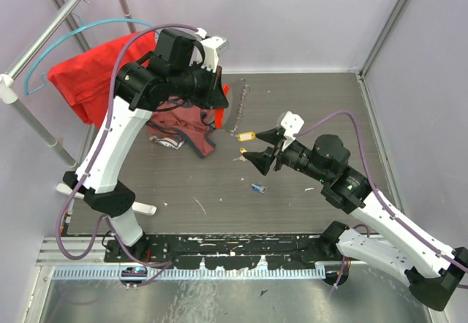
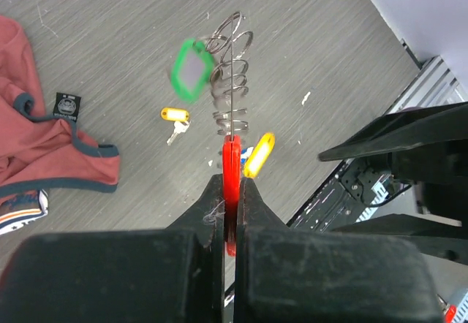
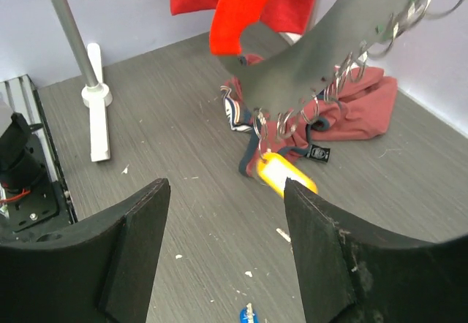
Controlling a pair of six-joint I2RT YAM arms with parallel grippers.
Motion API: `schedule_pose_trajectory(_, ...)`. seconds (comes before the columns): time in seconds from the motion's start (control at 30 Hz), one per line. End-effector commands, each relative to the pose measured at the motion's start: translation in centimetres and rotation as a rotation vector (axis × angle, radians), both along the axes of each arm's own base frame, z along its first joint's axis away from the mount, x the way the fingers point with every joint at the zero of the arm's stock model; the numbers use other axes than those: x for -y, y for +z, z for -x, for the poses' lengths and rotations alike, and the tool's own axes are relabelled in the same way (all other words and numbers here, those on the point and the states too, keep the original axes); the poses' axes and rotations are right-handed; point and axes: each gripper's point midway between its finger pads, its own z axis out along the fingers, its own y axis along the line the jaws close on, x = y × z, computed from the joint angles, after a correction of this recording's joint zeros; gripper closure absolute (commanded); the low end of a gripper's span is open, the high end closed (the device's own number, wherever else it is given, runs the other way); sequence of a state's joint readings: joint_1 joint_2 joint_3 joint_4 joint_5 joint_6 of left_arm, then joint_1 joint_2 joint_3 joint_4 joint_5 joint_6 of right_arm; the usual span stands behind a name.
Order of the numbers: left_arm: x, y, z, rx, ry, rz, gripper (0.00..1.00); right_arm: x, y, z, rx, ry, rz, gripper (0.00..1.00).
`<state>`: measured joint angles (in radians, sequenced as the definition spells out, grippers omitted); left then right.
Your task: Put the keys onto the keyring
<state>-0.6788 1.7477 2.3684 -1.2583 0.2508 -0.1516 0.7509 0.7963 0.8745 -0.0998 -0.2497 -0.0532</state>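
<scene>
One keyring (image 2: 231, 158) extends straight out from pinching left jaws; right jaws spread.

top external: high at the near edge, looking down on the whole table (image 1: 314, 104). left wrist, right wrist: close, along left gripper (image 2: 232, 184) and right gripper (image 3: 223, 191); both share the keyring (image 2: 231, 104).

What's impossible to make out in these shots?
Green tag: blurred in the left wrist view, so any key on it is unreadable.
Blue key: cut off by the bottom edge of the right wrist view.
Keyring's red grip: lower part hidden inside the shut left gripper, left wrist view.
</scene>
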Motion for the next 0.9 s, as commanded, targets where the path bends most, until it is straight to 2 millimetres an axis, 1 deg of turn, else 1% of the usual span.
schedule_pose_trajectory(0.0,0.4,2.3,-0.2,0.041,0.014,0.07,1.0,-0.7,1.7,0.4,0.085,0.038,-0.113,0.31)
schedule_pose_trajectory(0.07,0.2,2.7,-0.3,0.053,0.027,0.082,1.0,-0.7,1.3,0.0,0.101,0.021,-0.145,0.31)
schedule_pose_trajectory(0.2,0.4,3.8,-0.4,0.073,0.042,0.125,1.0,-0.9,0.5,-0.3,0.135,0.006,-0.223,0.26)
schedule_pose_trajectory(0.27,0.4,4.2,-0.3,0.08,0.044,0.143,1.0,-1.1,0.4,-1.0,0.149,-0.021,-0.247,0.23)
schedule_pose_trajectory(0.37,0.5,4.6,-0.3,0.085,0.048,0.155,1.0,-1.8,0.1,-2.1,0.148,-0.051,-0.274,0.21)
schedule_pose_trajectory(0.43,0.5,4.8,-0.3,0.087,0.05,0.163,1.0,-2.2,0.0,-3.0,0.139,-0.084,-0.303,0.16)
schedule_pose_trajectory(0.47,0.5,4.9,-0.4,0.087,0.053,0.166,1.0,-2.2,0.2,-3.4,0.147,-0.099,-0.327,0.16)
schedule_pose_trajectory(0.6,0.6,5.3,-0.3,0.091,0.056,0.184,1.0,-2.4,-0.2,-4.7,0.16,-0.155,-0.341,0.15)
schedule_pose_trajectory(0.7,0.6,5.6,-0.3,0.094,0.054,0.194,1.0,-2.0,-0.3,-5.6,0.171,-0.209,-0.328,0.15)
schedule_pose_trajectory(0.87,0.7,5.9,-0.2,0.098,0.052,0.204,1.0,-2.4,-0.7,-6.5,0.173,-0.227,-0.307,0.15)
